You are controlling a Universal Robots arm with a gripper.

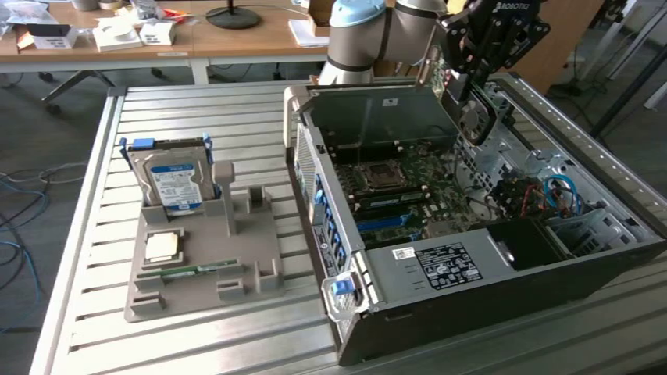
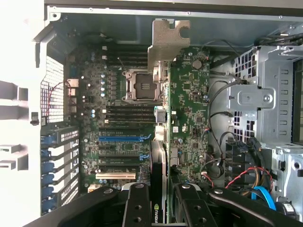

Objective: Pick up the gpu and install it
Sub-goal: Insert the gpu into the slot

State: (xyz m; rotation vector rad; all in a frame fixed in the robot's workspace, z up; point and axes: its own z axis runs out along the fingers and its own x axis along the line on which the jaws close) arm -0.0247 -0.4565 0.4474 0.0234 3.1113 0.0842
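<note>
The gripper [image 2: 163, 203] clamped the gpu [image 2: 158, 172] edge-on above the motherboard [image 2: 189, 94], clear of the case walls [image 2: 118, 23], bracket end [image 2: 166, 42] pointing past the CPU socket [image 2: 141, 85].

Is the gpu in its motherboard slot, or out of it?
Out: the gripper holds the gpu edge-on, raised above the motherboard in the open case.

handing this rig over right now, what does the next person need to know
Gripper: shut on the gpu, which is held on edge with its metal bracket pointing away from the fingers.
Where: the gpu hangs above the motherboard of the open computer case. The hard drive sits in the grey holder on the exterior view's left.
Done: gpu picked up and brought over the case.
Left: gpu not yet seated in a slot.
</note>
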